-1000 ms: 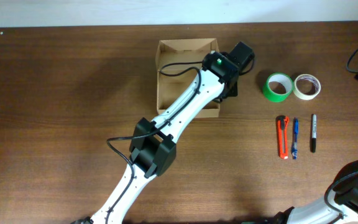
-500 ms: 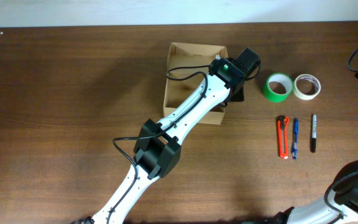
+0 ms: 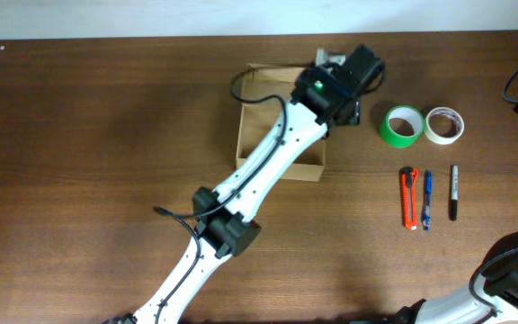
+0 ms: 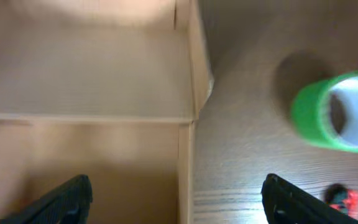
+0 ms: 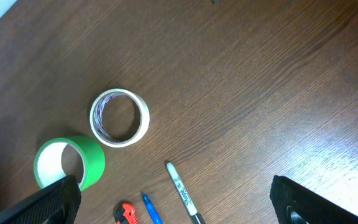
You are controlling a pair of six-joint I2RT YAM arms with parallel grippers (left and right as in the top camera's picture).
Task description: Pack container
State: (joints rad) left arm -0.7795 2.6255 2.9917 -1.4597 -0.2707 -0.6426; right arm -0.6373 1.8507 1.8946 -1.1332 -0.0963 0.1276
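Hovering with the left gripper [image 4: 180, 202] low over the cardboard box [image 4: 92, 68], jaws spread wide and gripping nothing. Straddling the box's side wall, with one fingertip [image 4: 67, 196] above the bare box floor and the other above the wooden table [image 4: 241, 155] just outside. Showing, farther ahead of the outer finger, a green tape roll [image 4: 306, 118] lying flat on the table, near the box but apart from it. Placing the box, from overhead, directly under this gripper and wrist, open-topped, with the arm crossing it diagonally.

Holding the right gripper [image 5: 188, 202] well apart from the box, above the table, jaws likewise fully parted and empty. Framing, nearest between those fingers, an orange utility knife [image 5: 126, 213], a blue pen [image 5: 149, 208] and a black marker [image 5: 182, 190] lying side by side. Finding, beyond them and ahead of one finger, the green roll again, with a cream tape roll [image 5: 119, 117] just beside it, both flat on the wood.
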